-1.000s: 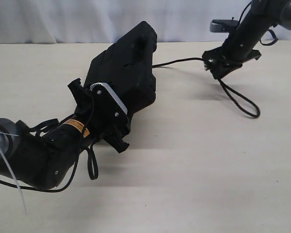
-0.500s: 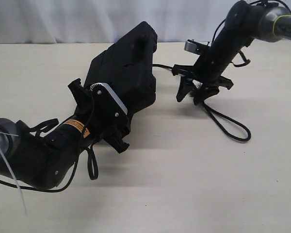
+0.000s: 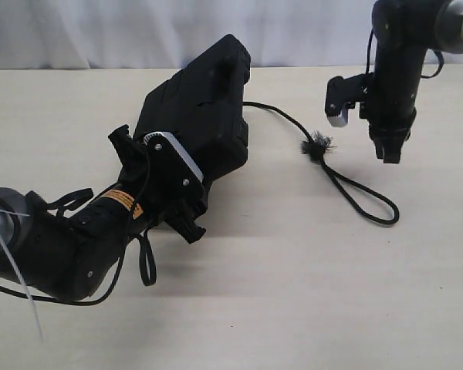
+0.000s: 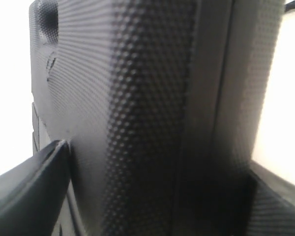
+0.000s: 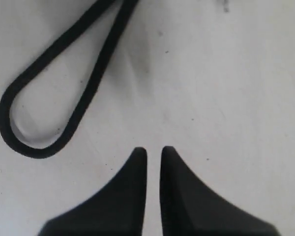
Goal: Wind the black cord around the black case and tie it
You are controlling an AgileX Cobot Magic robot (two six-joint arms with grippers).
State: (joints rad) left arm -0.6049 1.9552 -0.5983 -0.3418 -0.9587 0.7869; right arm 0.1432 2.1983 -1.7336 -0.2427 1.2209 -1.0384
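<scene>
The black cord (image 3: 317,146) lies slack on the pale table (image 3: 293,293); one end runs out from behind the far right side of the black case (image 3: 197,116), curves toward the near right, passes a frayed fuzzy knot, and ends in a long narrow loop flat on the table; no turn of it is seen around the case. The black case sits left of centre, tilted, its far end raised toward the back wall and its near end gripped by the left tool (image 3: 162,181). In the left wrist view the case's dimpled surface (image 4: 137,123) fills the picture, with a dark finger pressed against it on either side, so that tool is clamped on the case. The right tool (image 3: 390,154) hangs point down above the table, just beyond the loop and apart from the cord. In the right wrist view its tips (image 5: 154,157) are narrow, only a thin slit between them, holding nothing; the cord's loop (image 5: 93,83) lies on the table near them, not touching.
</scene>
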